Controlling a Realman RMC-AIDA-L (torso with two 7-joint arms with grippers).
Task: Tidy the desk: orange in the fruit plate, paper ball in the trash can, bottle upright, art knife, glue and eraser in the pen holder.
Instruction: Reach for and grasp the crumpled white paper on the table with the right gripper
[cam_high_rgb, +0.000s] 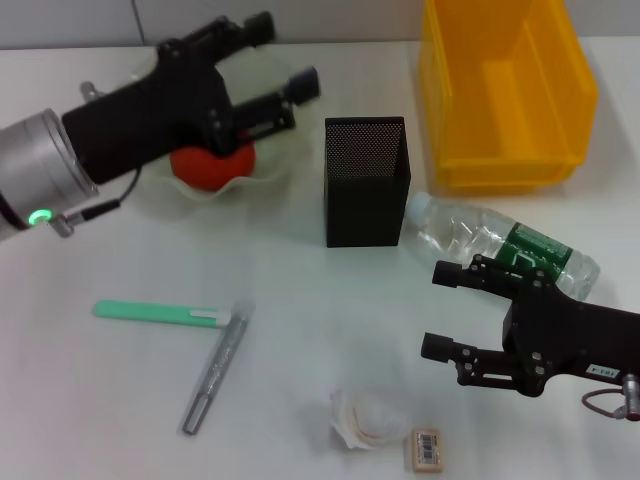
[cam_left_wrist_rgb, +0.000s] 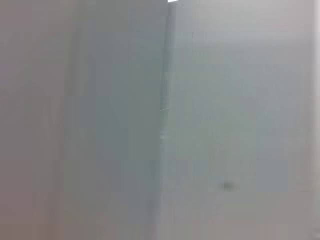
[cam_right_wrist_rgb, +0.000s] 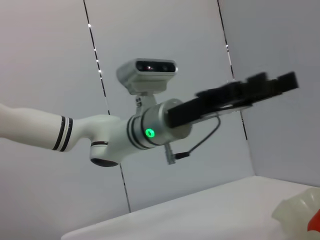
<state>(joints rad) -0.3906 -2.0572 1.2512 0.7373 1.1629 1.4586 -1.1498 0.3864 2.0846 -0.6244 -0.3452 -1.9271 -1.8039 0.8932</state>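
Note:
The reddish orange (cam_high_rgb: 208, 167) lies in the pale-green fruit plate (cam_high_rgb: 160, 192) at the back left, partly hidden by my left gripper (cam_high_rgb: 283, 55), which hangs open and empty above it. The black mesh pen holder (cam_high_rgb: 365, 180) stands mid-table, with the yellow trash can (cam_high_rgb: 505, 90) behind it to the right. The clear bottle (cam_high_rgb: 500, 245) lies on its side beside the holder. My right gripper (cam_high_rgb: 440, 310) is open just in front of the bottle. The paper ball (cam_high_rgb: 365, 420) and eraser (cam_high_rgb: 427, 448) lie at the front. A green glue pen (cam_high_rgb: 160, 313) and the silver art knife (cam_high_rgb: 215, 368) lie front left.
The right wrist view shows my left arm (cam_right_wrist_rgb: 155, 127) raised before a grey wall, with the plate's rim (cam_right_wrist_rgb: 299, 210) at the corner. The left wrist view shows only a blurred grey wall. Bare white tabletop (cam_high_rgb: 300, 300) lies between the holder and the small items.

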